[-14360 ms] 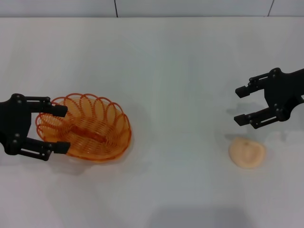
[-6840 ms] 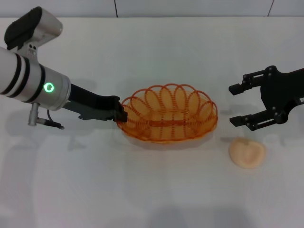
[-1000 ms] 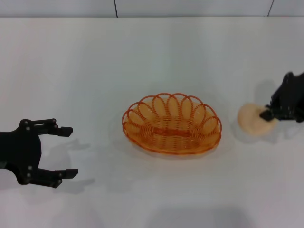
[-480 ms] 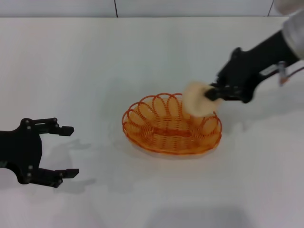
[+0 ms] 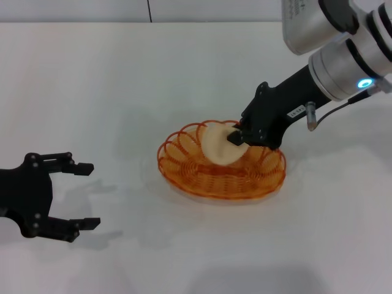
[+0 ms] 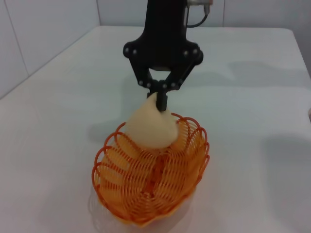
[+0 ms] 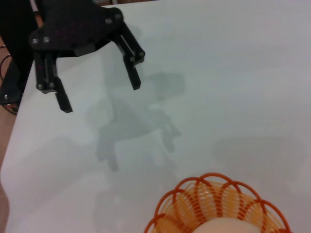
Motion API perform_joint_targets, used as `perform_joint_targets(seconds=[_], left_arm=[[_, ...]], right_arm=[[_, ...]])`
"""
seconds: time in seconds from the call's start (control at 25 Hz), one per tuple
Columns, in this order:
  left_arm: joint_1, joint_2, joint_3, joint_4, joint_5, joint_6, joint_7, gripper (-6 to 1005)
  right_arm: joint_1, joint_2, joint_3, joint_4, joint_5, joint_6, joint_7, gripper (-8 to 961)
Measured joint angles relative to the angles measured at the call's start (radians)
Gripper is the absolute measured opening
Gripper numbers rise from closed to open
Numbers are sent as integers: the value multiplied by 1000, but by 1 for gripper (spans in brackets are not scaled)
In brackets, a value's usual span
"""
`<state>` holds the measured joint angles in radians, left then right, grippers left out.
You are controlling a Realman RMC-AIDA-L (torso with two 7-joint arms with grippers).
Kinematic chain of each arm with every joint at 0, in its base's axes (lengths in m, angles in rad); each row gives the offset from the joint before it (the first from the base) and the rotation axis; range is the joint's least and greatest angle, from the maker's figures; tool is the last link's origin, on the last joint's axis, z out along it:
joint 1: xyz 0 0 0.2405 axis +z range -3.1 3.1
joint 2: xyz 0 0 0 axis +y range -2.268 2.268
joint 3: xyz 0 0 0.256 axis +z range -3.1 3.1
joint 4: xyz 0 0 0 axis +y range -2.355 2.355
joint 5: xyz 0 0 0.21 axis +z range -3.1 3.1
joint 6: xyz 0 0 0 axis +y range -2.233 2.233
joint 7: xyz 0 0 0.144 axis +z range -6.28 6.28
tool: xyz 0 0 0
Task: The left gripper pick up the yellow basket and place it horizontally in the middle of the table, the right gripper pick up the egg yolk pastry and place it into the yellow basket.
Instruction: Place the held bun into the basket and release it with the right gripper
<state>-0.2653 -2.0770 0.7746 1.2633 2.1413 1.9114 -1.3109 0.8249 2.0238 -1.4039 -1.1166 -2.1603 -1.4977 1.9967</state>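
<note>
R gripper jaws pinching egg yolk pastry over yellow basket; L gripper jaws wide, empty.

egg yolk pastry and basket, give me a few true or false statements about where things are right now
1. The right end effector grips the egg yolk pastry. True.
2. The pastry lies flat on the table beside the yellow basket. False: it is held over the basket.
3. The left end effector is open and away from the basket. True.
4. The basket is tipped on its side. False: it sits upright, opening up.
5. The left end effector holds the basket's rim. False: it holds nothing.
</note>
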Motion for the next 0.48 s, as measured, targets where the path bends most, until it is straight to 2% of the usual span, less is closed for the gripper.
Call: perform_joint_targets(seconds=[0.32,0.48], left_arm=[[0,0,0,1,4,0,-1,886],[0,0,0,1,3,0,-1,886]], right_arm=[[-15,1,-58,9,18,55,-11,185],[-18,-2,-62,15,40,57,-18,294]])
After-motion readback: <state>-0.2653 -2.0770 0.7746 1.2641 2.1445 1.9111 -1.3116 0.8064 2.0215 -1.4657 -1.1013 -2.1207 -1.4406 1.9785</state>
